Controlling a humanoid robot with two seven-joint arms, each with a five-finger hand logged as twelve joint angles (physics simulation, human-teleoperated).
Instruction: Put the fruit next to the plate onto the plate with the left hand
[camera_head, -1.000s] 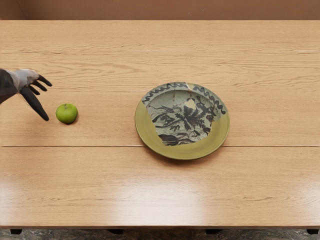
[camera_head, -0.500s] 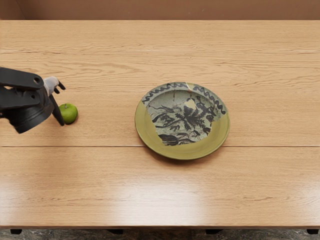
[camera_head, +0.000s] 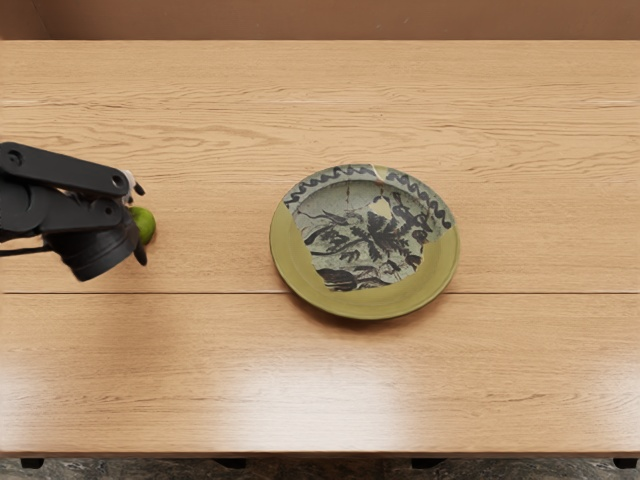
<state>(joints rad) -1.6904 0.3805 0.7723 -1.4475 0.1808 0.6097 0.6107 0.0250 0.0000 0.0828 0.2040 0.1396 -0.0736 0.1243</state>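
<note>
Though its grip cannot be told, the left hand (camera_head: 130, 188) overlaps the green apple (camera_head: 146, 222).

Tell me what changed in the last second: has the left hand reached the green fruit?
The left hand moved right, up to the green fruit; its arm now covers all but the fruit's right sliver. A grasp cannot be seen. The fruit sits about where it was, off the plate, which has not moved.
</note>
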